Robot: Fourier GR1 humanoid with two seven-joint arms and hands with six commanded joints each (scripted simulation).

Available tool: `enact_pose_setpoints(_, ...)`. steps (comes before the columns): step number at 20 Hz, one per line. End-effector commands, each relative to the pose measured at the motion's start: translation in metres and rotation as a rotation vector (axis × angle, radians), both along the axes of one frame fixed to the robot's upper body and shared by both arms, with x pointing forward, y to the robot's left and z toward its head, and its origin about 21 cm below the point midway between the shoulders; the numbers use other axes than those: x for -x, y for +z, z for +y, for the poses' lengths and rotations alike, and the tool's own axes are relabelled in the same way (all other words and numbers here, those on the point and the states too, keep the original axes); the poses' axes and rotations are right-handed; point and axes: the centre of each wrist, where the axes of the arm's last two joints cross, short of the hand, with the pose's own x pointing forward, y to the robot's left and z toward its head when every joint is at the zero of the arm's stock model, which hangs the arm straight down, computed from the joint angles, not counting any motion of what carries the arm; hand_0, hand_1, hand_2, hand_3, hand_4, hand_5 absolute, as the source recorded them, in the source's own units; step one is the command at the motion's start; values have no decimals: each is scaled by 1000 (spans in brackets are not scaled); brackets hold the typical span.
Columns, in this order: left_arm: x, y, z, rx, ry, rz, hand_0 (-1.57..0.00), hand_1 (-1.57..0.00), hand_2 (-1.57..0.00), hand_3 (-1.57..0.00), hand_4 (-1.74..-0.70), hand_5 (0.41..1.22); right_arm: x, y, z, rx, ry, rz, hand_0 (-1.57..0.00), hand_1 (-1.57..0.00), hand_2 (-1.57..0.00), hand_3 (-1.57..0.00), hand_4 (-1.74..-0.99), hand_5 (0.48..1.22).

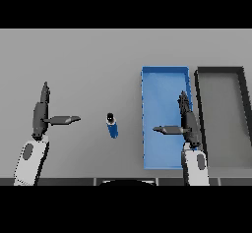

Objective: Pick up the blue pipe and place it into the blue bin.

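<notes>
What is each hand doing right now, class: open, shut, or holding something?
Left hand: open, holding nothing, left of the blue pipe.
Right hand: open, holding nothing, over the blue bin.

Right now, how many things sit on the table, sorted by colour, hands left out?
Blue: 2, the blue pipe and the blue bin
Dark grey: 1, the grey bin
Total: 3

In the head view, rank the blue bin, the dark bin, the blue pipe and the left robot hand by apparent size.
1-2. Blue bin and dark bin: look alike, unranked
3. Left robot hand
4. Blue pipe
</notes>
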Motion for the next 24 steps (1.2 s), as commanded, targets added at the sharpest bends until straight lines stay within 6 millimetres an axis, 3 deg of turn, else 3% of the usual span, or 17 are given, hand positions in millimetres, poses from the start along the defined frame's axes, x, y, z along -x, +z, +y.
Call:
enact_pose_setpoints(1,0,0,0,0,-1,-6,1,1,1,1,-1006,586,0,0,0,0,-1,-1,1,1,1,1,-1222,603)
enact_pose_setpoints(6,5,1,-4,-2,-5,-14,1,1,1,1,-1006,586,5,1,-2,-1,2,-11,1,1,1,1,-1222,603)
enact_pose_setpoints(9,24,-1,25,-140,-255,0,1,1,1,1,-1011,588,27,7,-21,187,103,-104,1,1,1,1,-1230,601)
enact_pose_setpoints(14,27,1,30,-157,-335,13,1,1,1,1,-1009,589,30,13,-19,241,128,-85,1,1,1,1,-1226,593)
enact_pose_setpoints(21,36,10,12,-157,-586,70,1,1,1,1,-1037,548,25,15,-18,250,154,-118,1,1,1,1,-1223,601)
enact_pose_setpoints(24,43,8,-8,-163,-668,130,1,1,1,1,-1063,498,27,12,-18,247,150,-112,1,1,1,1,-1233,604)
